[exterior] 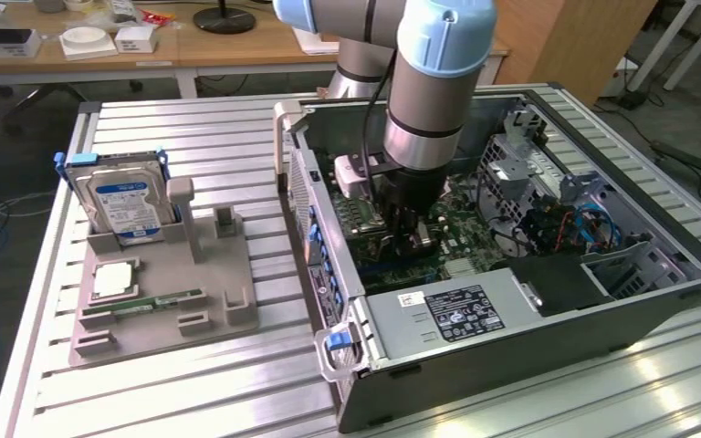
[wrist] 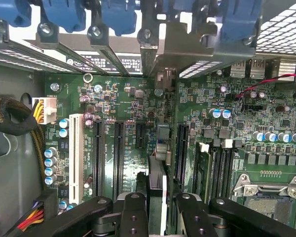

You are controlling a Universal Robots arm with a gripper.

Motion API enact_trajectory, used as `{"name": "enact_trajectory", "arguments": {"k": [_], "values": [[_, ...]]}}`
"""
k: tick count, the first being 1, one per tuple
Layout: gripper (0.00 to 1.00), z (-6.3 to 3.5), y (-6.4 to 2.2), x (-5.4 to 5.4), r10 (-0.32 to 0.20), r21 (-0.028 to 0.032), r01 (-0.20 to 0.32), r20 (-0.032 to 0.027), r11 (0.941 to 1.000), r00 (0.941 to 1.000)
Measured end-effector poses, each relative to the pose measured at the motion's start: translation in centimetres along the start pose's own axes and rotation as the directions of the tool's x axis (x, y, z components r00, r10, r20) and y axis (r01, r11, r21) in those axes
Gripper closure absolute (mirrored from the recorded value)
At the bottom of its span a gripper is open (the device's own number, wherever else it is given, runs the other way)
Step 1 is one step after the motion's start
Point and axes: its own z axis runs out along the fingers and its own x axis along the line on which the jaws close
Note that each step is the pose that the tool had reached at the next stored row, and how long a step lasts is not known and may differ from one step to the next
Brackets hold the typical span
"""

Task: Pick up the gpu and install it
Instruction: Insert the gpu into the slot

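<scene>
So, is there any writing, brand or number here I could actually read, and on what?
Nothing reads clearly.
Blue label on the hard drive: print too small.
Black label on the power supply: too small.
White sticker beside it: too small.
White lettering on the motherboard: blurred.
Dark sticker behind the slot brackets: blurred.

No word or number can be read letter for letter. The hard drive (exterior: pixel 128 208) standing in the grey holder (exterior: pixel 204 306) carries a blue and white label (exterior: pixel 123 193), its print too small to make out. The silver power supply (exterior: pixel 405 333) in the computer case (exterior: pixel 546 365) bears a black label (exterior: pixel 463 312) with white lines of print, and just beside it a small white sticker (exterior: pixel 409 298), both illegible. In the wrist view a dark label strip (wrist: pixel 111 62) with white print lies behind the slot brackets (wrist: pixel 104 47), and the green motherboard (wrist: pixel 133 106) has fine white lettering, unreadable.
</scene>
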Motion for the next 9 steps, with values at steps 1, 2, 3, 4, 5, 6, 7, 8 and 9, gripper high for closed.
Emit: {"name": "enact_trajectory", "arguments": {"k": [1, 2, 3, 4, 5, 6, 7, 8, 9], "values": [[0.73, -0.06, 0.0, 0.0, 0.0, 0.0001, 0.0, 0.0003, 1.0, 1.0], [0.73, -0.16, 0.0, 0.0, 0.0, 0.0, 0.0, 0.0002, 1.0, 1.0], [0.73, -0.22, 0.0, 0.0, 0.0, -0.0001, 0.0, 0.0001, 1.0, 1.0], [0.73, -0.24, 0.0, 0.0, 0.0, -0.0002, 0.0, 0.0, 1.0, 1.0], [0.73, -0.24, -0.01, 0.0, 0.0, 0.0, 0.0, 0.0, 1.0, 1.0], [0.73, -0.24, -0.01, 0.0, 0.0, 0.0, 0.0, 0.0001, 1.0, 1.0], [0.73, -0.24, 0.0, 0.0, 0.0, 0.0, 0.0, 0.0001, 1.0, 1.0], [0.73, -0.24, -0.01, 0.0, 0.0, 0.0, 0.0, 0.0, 1.0, 1.0], [0.73, -0.24, -0.01, 0.0, 0.0, -0.0001, 0.0, 0.0, 1.0, 1.0]]}}
